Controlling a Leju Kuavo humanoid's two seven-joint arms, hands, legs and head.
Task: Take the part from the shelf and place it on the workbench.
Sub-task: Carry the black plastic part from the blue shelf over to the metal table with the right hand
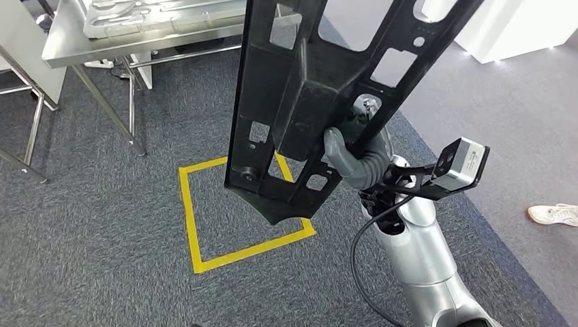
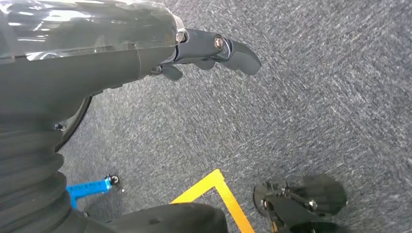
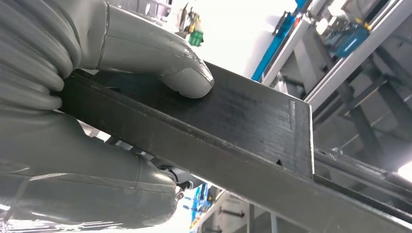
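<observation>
Right hand [image 1: 351, 153] clamped on the part [image 1: 307, 102], a long black panel with cut-out windows, carried upright in front of the robot's body. The grip sits on the raised box section near the lower end of the part. In the right wrist view the thumb [image 3: 187, 77] presses flat on one face of the part [image 3: 233, 126] while the rest of the hand [image 3: 73, 160] wraps under the opposite edge, a pinch suited to a thin, stiff plate. The part hangs clear of the carpet [image 1: 102, 259], above a yellow floor marking [image 1: 194, 225]. Left hand [image 2: 214, 51] hangs beside the body, fingers loosely apart, holding nothing. The steel surface [image 1: 68, 48] stands well apart, ahead and to the left; the placing step is judged not yet begun.
</observation>
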